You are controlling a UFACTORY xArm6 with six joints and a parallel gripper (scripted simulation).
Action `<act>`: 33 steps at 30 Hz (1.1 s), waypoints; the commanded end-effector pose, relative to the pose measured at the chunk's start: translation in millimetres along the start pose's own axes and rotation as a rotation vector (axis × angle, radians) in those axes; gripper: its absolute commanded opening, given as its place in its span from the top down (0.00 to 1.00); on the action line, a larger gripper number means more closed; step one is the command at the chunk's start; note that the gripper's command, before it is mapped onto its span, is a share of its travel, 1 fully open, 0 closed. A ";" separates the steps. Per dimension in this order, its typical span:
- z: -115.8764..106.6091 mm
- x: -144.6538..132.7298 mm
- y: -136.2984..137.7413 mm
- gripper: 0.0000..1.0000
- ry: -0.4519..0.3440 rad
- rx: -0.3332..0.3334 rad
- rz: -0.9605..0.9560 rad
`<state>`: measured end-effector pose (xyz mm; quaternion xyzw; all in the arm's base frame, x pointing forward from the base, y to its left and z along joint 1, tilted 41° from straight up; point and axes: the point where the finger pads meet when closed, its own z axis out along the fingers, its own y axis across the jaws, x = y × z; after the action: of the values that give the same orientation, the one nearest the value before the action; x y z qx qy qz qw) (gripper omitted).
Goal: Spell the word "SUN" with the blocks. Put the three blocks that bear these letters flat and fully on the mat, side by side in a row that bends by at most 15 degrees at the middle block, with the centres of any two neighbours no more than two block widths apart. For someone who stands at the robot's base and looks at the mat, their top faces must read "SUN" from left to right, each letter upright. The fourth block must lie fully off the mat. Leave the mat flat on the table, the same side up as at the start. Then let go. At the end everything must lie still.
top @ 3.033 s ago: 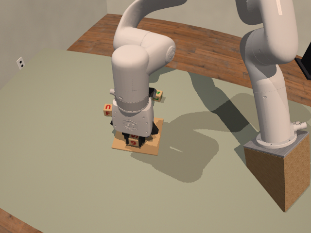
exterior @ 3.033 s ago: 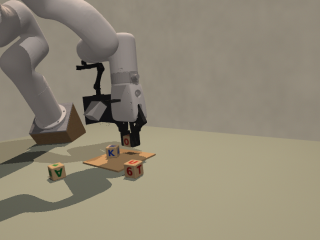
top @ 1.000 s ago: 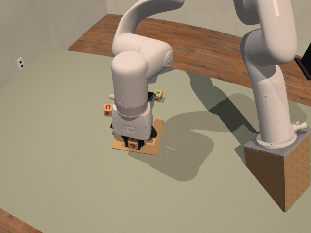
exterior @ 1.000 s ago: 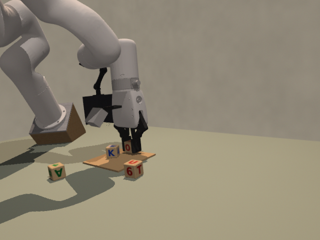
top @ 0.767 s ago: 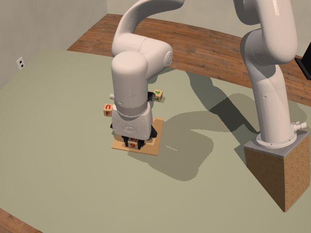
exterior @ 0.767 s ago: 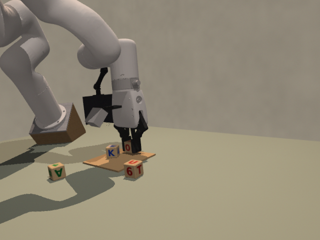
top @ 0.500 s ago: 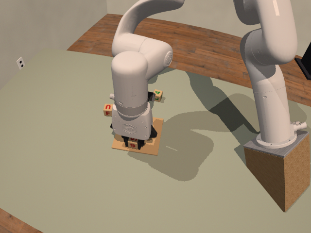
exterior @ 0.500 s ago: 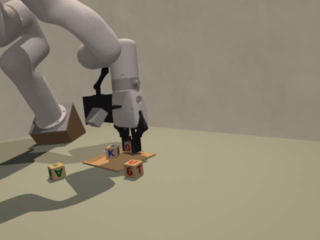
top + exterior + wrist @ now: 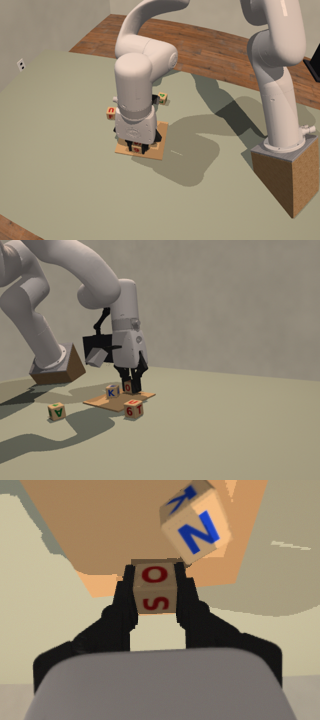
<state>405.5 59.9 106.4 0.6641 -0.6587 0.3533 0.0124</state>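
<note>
My gripper (image 9: pixel 155 577) is shut on the red-lettered S block (image 9: pixel 155 589), whose top face shows S; it also shows in the exterior view (image 9: pixel 127 386) and the top view (image 9: pixel 136 147). The block is at the edge of the tan mat (image 9: pixel 119 399), resting on it or just above it. The blue N block (image 9: pixel 196 527), with a K on one side, lies on the mat (image 9: pixel 145 525) beside it, turned at an angle; it shows in the exterior view (image 9: pixel 112 391). The red U block (image 9: pixel 133 408) lies on the table off the mat, by its edge; it shows in the top view (image 9: pixel 110 113).
A green-lettered block (image 9: pixel 56 411) lies on the table away from the mat; it shows in the top view (image 9: pixel 162 98). The arm's base stands on a wooden pedestal (image 9: pixel 286 165). Wooden floor lies beyond the table's far edge.
</note>
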 end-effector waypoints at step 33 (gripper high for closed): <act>3.7 -0.3 -1.0 0.73 -0.001 0.002 0.001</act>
<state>407.5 57.7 103.0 0.6641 -0.6587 0.3533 0.0124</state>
